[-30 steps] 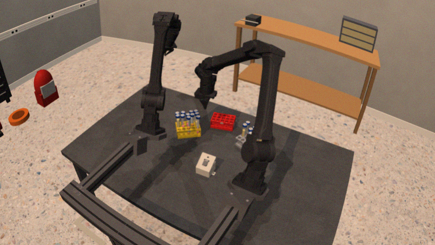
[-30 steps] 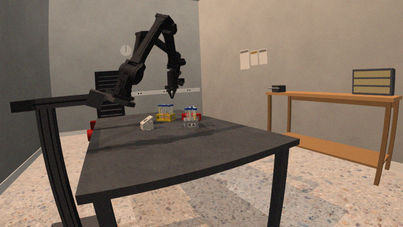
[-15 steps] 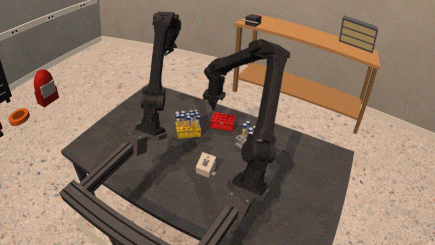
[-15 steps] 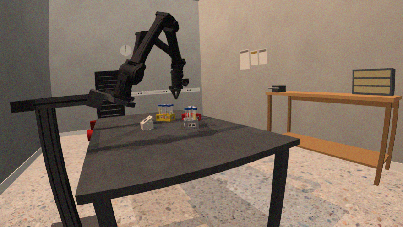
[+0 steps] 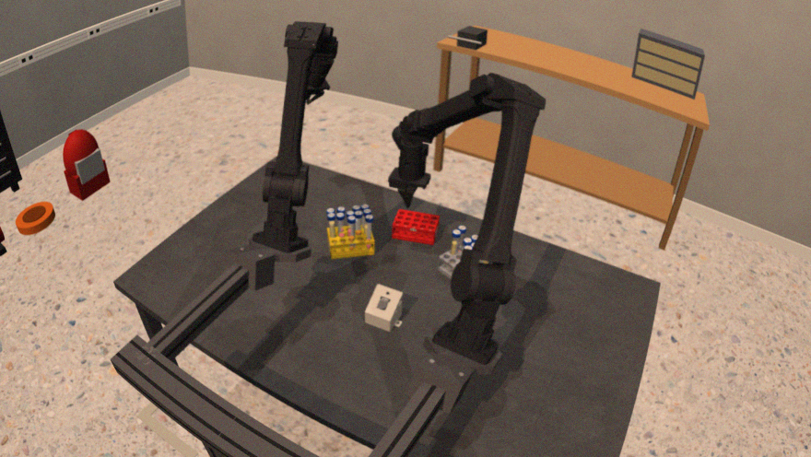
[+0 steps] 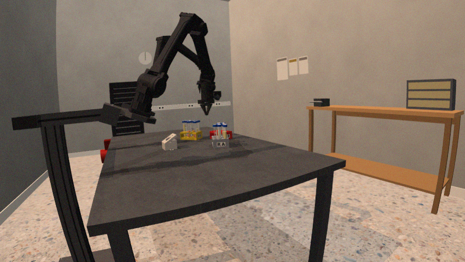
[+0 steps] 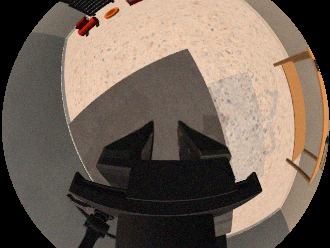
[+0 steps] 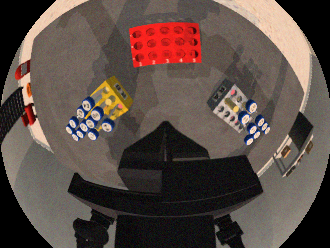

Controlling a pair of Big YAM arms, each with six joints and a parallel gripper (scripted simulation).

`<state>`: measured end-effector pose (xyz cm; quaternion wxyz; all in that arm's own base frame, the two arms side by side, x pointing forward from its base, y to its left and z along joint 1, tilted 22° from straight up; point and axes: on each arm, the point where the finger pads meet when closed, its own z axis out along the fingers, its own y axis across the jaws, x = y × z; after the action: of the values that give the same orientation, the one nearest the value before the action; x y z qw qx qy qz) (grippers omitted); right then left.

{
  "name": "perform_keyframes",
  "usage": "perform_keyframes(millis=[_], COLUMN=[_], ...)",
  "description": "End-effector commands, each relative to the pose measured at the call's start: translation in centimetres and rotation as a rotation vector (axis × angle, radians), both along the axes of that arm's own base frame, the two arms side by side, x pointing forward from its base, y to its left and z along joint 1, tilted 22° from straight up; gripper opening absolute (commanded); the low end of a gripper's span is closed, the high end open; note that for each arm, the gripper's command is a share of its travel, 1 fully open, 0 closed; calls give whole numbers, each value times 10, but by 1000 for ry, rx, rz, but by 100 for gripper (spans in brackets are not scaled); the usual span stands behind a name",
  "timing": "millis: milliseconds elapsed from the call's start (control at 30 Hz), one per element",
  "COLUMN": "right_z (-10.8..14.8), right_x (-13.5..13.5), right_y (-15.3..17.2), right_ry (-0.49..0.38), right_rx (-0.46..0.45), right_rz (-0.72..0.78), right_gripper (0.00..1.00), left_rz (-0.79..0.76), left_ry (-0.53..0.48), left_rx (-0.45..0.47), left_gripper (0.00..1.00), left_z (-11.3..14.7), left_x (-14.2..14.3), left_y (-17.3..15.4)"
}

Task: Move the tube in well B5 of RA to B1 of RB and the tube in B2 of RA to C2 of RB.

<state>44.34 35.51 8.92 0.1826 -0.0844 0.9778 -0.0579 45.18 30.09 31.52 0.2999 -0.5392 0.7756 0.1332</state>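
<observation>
Since the capped tubes look light, slick and rigid, I'd pinch below caps; right gripper closed empty, left gripper part-open, empty.

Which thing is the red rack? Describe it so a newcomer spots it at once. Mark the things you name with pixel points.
On the dark table (image 5: 579,318) (image 6: 208,182), find the yellow rack (image 5: 354,250) (image 6: 191,137) and the grey rack (image 5: 446,270) (image 6: 220,143). The red rack (image 5: 415,233) (image 8: 166,61) sits between them, set farther from the arms' bases. Unlike both neighbours, it holds no tubes.
</observation>
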Motion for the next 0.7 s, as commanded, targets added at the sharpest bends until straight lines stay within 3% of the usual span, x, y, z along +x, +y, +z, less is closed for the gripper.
perform_keyframes(millis=[0,233,367,667], right_z=[12,12,7,-10], right_x=[5,5,-21,-59], right_y=[8,8,5,-6], right_ry=[-22,-22,-38,-37], right_rx=[20,20,80,82], right_rz=[11,11,-107,-115], right_gripper=[0,0,0,0], left_rz=[1,1,1,1], left_ry=[-35,-35,-35,-35], left_rx=[19,19,19,19], left_gripper=[30,30,30,30], left_z=[20,20,20,20], left_x=[4,4,4,4], left_y=[3,3,3,3])
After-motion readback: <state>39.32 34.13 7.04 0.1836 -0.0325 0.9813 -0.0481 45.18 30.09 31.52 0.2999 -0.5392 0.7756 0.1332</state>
